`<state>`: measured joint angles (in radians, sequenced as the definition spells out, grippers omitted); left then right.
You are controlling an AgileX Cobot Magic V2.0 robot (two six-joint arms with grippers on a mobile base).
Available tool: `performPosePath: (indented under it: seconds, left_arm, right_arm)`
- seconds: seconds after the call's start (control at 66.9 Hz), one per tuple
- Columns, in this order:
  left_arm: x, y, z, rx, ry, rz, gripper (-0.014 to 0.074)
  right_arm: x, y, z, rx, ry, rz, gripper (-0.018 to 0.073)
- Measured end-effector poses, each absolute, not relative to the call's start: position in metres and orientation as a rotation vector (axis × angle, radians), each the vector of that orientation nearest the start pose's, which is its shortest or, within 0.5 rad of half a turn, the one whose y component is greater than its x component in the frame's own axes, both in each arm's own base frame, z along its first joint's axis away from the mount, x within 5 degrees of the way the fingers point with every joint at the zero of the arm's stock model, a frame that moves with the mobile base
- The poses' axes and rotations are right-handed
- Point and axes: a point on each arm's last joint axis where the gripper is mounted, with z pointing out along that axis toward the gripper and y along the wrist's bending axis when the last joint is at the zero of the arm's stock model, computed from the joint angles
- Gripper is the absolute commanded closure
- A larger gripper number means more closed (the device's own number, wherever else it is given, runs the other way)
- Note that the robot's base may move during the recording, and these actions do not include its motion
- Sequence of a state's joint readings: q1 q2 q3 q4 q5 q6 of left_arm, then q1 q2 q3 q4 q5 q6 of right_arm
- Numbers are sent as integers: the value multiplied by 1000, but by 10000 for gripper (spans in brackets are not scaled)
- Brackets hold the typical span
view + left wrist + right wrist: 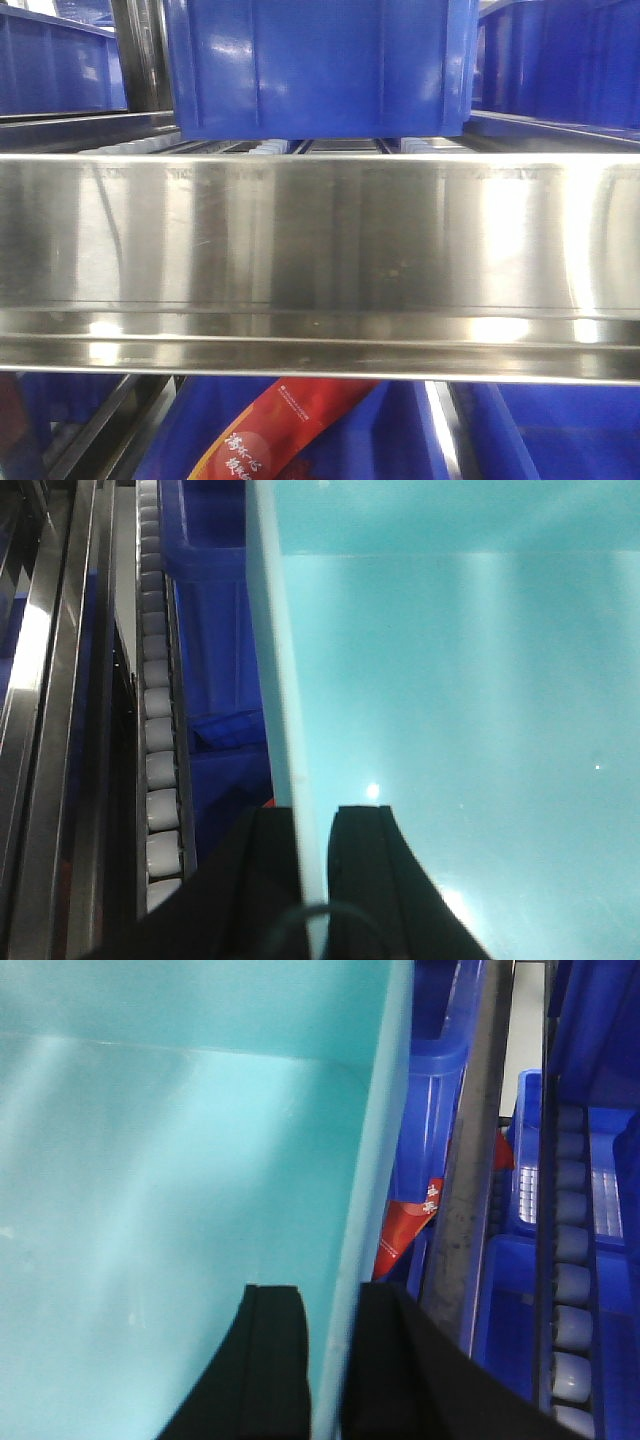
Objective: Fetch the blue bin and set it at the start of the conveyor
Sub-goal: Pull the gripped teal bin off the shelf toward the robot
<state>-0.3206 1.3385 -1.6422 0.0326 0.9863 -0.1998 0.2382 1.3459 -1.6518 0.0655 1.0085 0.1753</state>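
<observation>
The blue bin point(450, 680) is a pale aqua plastic tub that fills most of the left wrist view, and it also fills the left of the right wrist view point(180, 1160). My left gripper point(312, 815) is shut on the bin's left wall, one black finger outside and one inside. My right gripper point(335, 1295) is shut on the bin's right wall in the same way. The bin and both grippers do not show in the front view. The conveyor start is out of view.
A shiny stainless-steel shelf rail point(320, 260) spans the front view close ahead. A dark blue ribbed crate point(320, 65) sits on rollers above it, with more dark blue crates point(600, 1040) beside and below. A red packet point(290, 430) lies in a lower crate. A roller track point(160, 730) runs on the left.
</observation>
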Motion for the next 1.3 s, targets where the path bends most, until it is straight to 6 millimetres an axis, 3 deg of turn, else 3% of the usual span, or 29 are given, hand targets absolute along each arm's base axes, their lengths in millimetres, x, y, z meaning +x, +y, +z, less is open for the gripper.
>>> performPosePath:
  seconds: [1.3]
  left_arm:
    - [258,-83,472,133,2173,-260,707]
  right_arm:
    - [263,69,471,-62,2195,314,712]
